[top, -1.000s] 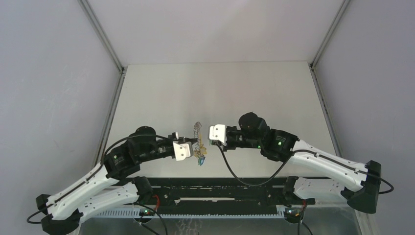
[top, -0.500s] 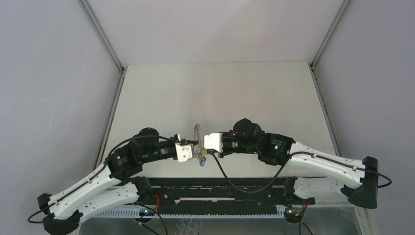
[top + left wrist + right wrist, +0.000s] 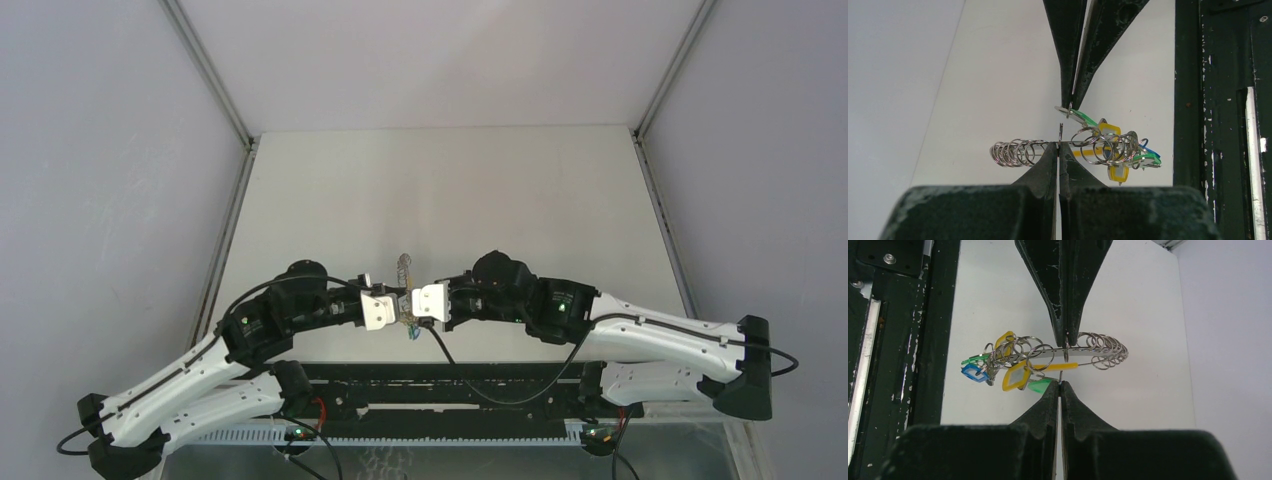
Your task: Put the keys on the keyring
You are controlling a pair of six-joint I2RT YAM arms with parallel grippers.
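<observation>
The keyring [image 3: 1010, 152] is a silvery chain of small rings with a yellow-orange band [image 3: 1088, 151], held level above the table. My left gripper [image 3: 1058, 145] is shut on its thin wire. Several keys hang at its near end, with green [image 3: 1148, 160], blue [image 3: 1149, 149] and yellow [image 3: 1118, 173] heads. My right gripper [image 3: 1060, 384] is shut on a green-headed key [image 3: 1040, 385], right against the keyring's band [image 3: 1058, 366], opposite the left fingers [image 3: 1066, 335]. In the top view both grippers, left [image 3: 402, 301] and right [image 3: 413, 304], meet over the keyring [image 3: 403, 267].
A black rail [image 3: 450, 395] runs along the table's near edge, just below the hanging keys; it shows in the left wrist view [image 3: 1223, 100] and the right wrist view [image 3: 893, 340]. Grey walls close in both sides and the back.
My right gripper has moved left and a little nearer, closing the gap to the left gripper. The green key it holds now sits against the keyring. The left gripper hardly moved.
</observation>
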